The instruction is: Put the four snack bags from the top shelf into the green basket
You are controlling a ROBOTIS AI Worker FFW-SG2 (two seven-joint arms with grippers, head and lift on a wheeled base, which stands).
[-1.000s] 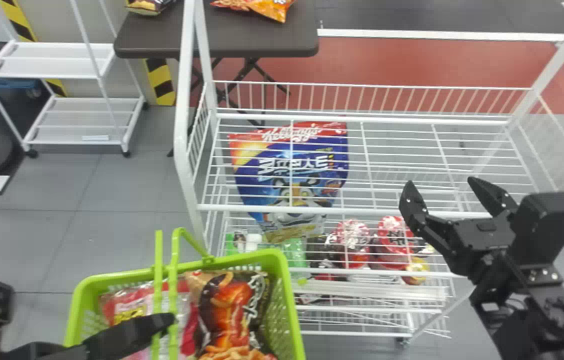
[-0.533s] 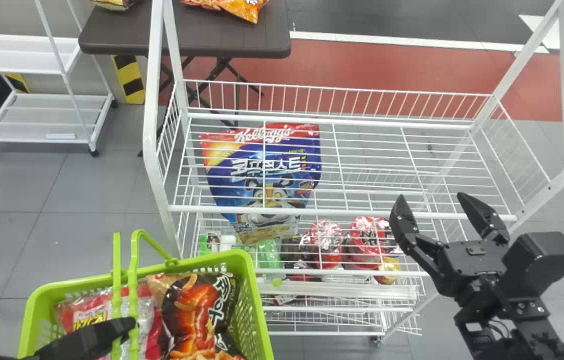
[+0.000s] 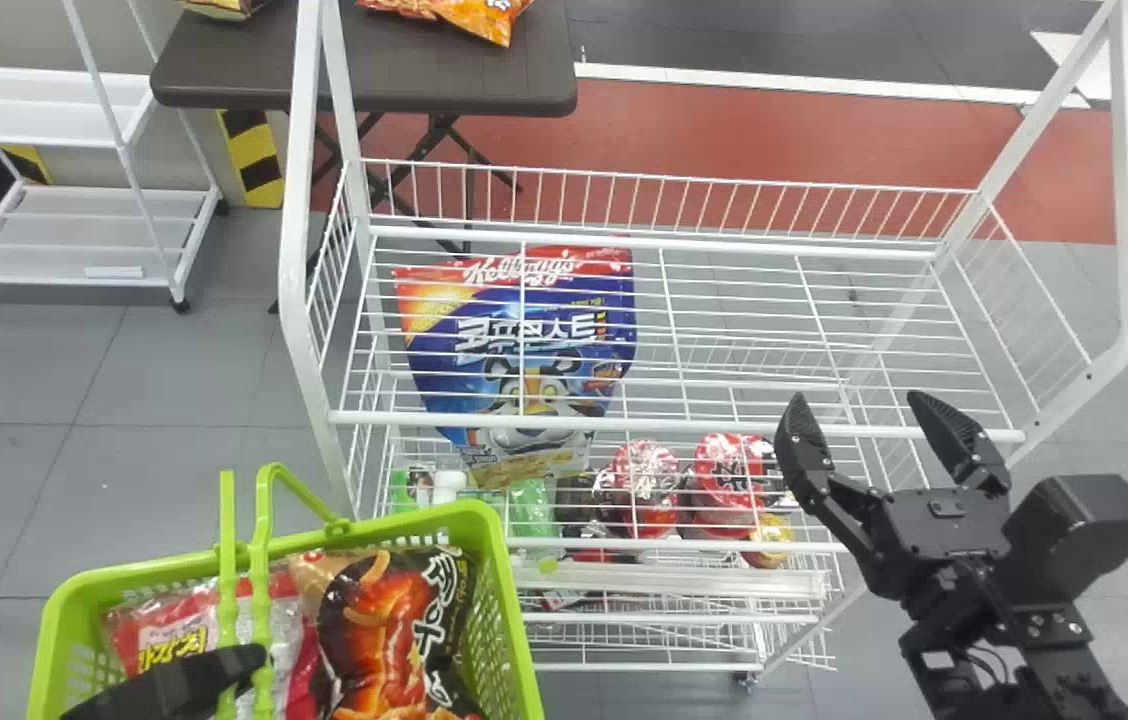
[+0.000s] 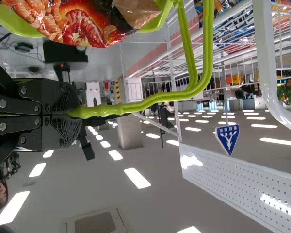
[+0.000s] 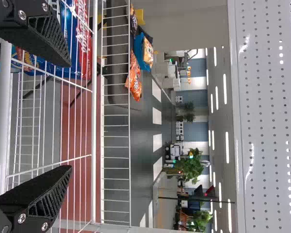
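We count one green basket point(image 3: 516, 640) with two handles point(image 3: 262, 560), and at least two snack bags point(image 3: 379, 625) inside it. Ahead and right of the basket, we see one white wire rack point(image 3: 296, 270) holding one blue cereal pouch point(image 3: 564, 330), two red-and-white round packs point(image 3: 646, 490) and one yellow item point(image 3: 770, 545). Beyond the basket, we find one dark surface point(image 3: 364, 65) with at least three packets point(image 5: 135, 80), and one smaller white shelf cart point(image 3: 74, 235).
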